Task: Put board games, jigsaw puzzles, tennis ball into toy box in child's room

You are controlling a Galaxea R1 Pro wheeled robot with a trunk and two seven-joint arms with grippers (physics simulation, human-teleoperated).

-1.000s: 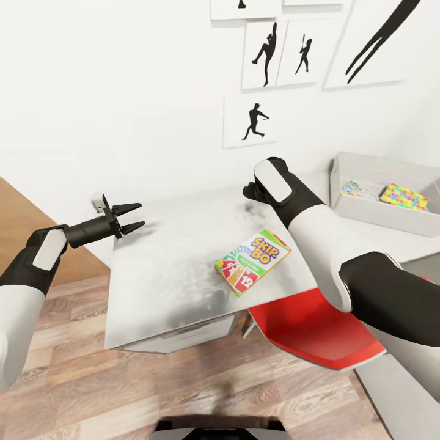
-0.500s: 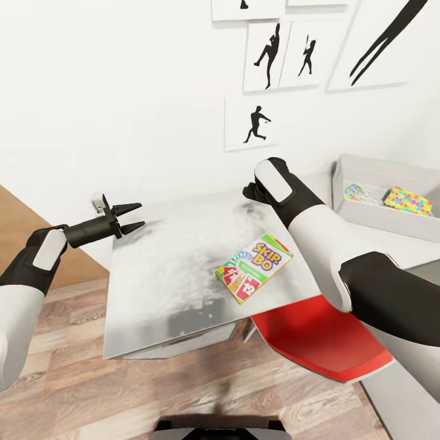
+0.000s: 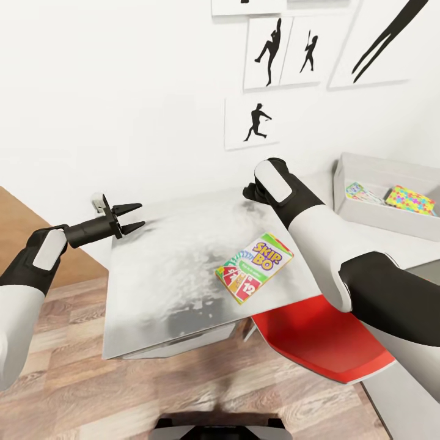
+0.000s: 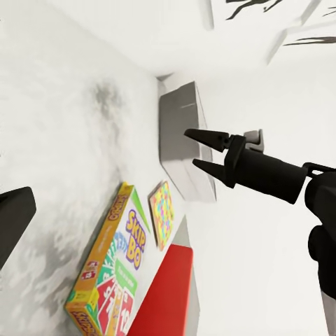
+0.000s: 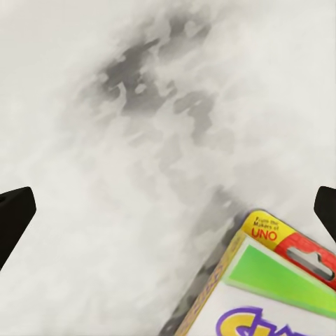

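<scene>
Left gripper (image 3: 135,218): it hung in the air at the bench's far left corner, jaws apart with nothing between them, pointing across the bench top toward the right arm.

Right gripper (image 4: 199,149): it hung above the far part of the bench with its jaws apart and empty; in the head view the wrist hid it, while in the right wrist view the two dark fingertips (image 5: 14,213) sat wide apart at the edges of the picture.

Card game box (image 3: 253,266): a green, yellow and red Skip-Bo box lay flat on the bench near its front right edge, nearer the robot than the right gripper's jaws and apart from them. It lay well apart from the left gripper's jaws, on the side they pointed toward.

Bench (image 3: 165,269): a mottled grey-white top lay under both grippers.

Toy box (image 3: 366,211): a grey open box sat on the bench beyond the right arm, well apart from both pairs of jaws.

Inside the toy box: a bright multicoloured flat box (image 3: 412,200) and another pale printed item (image 3: 362,192) lay in it; what they were could not be told.

Red chair (image 3: 318,342): its seat sat under the bench's front right corner, below the right forearm.
</scene>
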